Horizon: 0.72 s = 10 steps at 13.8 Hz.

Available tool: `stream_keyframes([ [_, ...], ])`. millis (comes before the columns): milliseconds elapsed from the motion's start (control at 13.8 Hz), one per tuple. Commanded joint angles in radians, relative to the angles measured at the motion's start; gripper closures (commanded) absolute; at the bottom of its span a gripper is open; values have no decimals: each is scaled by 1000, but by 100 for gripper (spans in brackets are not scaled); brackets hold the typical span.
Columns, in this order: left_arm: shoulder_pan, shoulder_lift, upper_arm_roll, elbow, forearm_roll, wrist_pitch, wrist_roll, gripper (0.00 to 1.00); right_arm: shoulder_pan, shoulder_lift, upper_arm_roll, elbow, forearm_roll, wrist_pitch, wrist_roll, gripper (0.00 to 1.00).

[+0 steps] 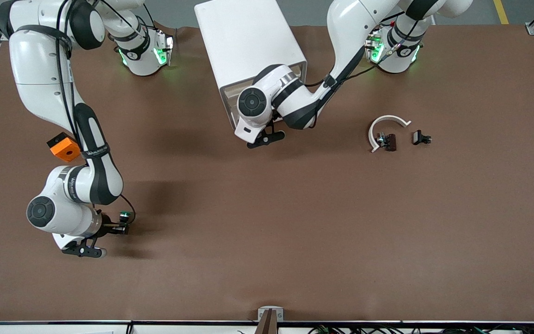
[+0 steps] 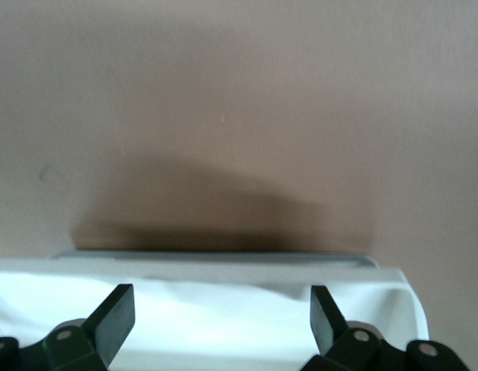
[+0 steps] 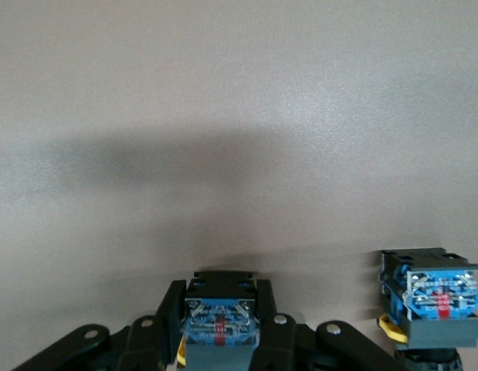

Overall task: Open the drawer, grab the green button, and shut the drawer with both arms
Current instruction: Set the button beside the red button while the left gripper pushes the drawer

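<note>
Pincers at a brown surface. Right pincer, low at 8 o'clock of the surface, is clenched on the button, its green cap at the fingertips. A second button is just beside it. Left pincer, released with jaws wide, is at the cream drawer of the white cabinet at 12 o'clock.

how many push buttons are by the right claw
2: one button clamped in the right claw, a second button standing on the table beside it; more may be hidden
</note>
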Motion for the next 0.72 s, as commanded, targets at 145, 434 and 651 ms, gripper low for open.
stream_keyframes([
  [145,6,-11,-26,-13,-86,-13,-20,0,-14,17,14,45,-1,-3,-28,0],
  [434,6,-11,-40,-13,-139,-13,-20,0,-14,-4,12,84,-24,-89,-54,0],
  [651,6,-11,-44,-10,-184,-30,-19,0,-14,-44,11,118,-20,-219,-49,0],
])
